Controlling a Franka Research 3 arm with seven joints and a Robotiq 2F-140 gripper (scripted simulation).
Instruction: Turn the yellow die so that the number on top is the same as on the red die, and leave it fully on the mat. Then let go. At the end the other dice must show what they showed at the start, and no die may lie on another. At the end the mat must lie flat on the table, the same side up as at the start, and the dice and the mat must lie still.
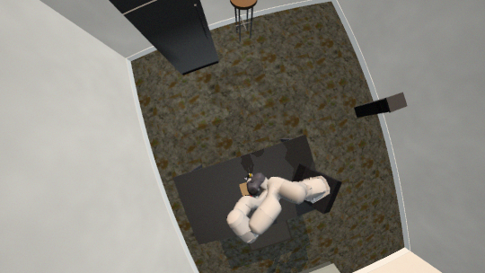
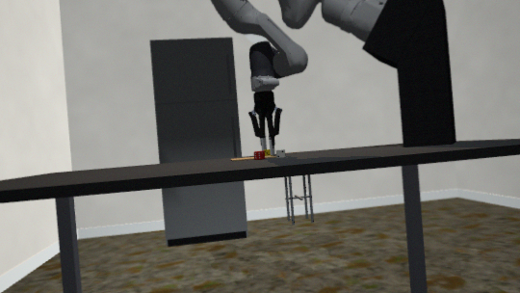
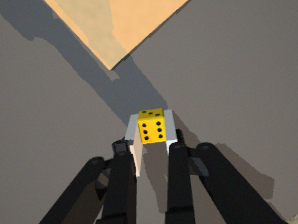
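The yellow die [image 3: 151, 131] [image 2: 267, 152] is between the fingertips, off the mat's corner. In the wrist view its large face towards the camera shows six pips; a narrower face shows three. My gripper [image 3: 153, 124] [image 2: 268, 149] points down and is shut on it, a pad against each side. I cannot tell whether the die touches the table. The red die [image 2: 259, 155] stands left of it in the exterior view; its top number is unreadable. The tan mat [image 3: 135, 25] [image 1: 243, 189] [image 2: 239, 159] lies flat, partly hidden by the arm in the top view.
A white die [image 2: 281, 153] stands right of the fingers in the exterior view. The dark table [image 1: 202, 202] [image 2: 120, 169] carries all of this. The arm covers much of the work area in the top view. A fridge [image 2: 197, 120] and a stool [image 1: 243, 4] stand away from the table.
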